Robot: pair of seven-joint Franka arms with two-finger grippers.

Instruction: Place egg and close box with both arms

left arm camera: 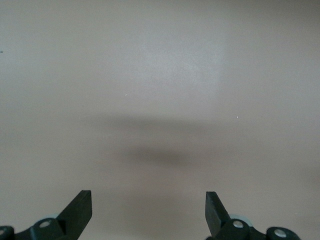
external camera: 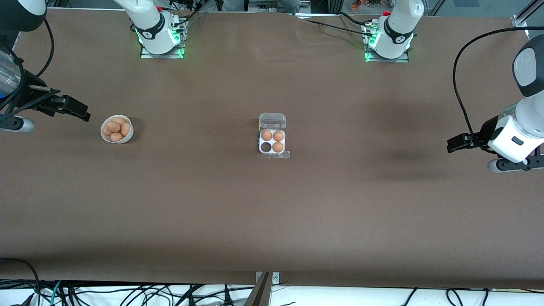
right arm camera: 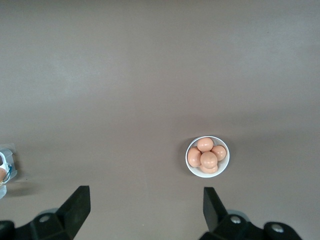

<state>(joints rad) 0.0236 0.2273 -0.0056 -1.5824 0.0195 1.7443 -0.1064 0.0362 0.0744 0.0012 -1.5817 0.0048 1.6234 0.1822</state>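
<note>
A small square egg carton, the box (external camera: pixel 272 141), is sitting near the middle of a brown table (external camera: pixel 272 212). Its clear hinged lid (external camera: pixel 272 120) is lying open, folded back on the side toward the robots' bases. The white tray is holding three brown eggs (external camera: pixel 272 136); the fourth cell (external camera: pixel 266 147), the one nearer the front camera and toward the right arm's end, is showing dark and empty.

Toward the right arm's end of the table, well apart from the box, a round white bowl (external camera: pixel 117 128) is holding a heap of brown eggs (external camera: pixel 117 128). In the right wrist view the bowl (right arm camera: pixel 207 156) is showing a little way ahead of the black fingertips (right arm camera: pixel 80 202), and an edge of the box (right arm camera: pixel 6 165) is just entering the frame.

The right gripper (external camera: pixel 78 111) is hanging above the table near the bowl, at the side toward the box. Its fingers are standing wide apart, clasping nothing.

The left gripper (external camera: pixel 457 142) is hanging over bare table toward the left arm's end, well apart from the box. Its wrist view is showing only plain tabletop and a soft shadow ahead of its fingertips (left arm camera: pixel 82 205). These fingers are also spread wide, with nothing between them.

Both arms are reaching in from their bases (external camera: pixel 161 40) beside the table edge.
</note>
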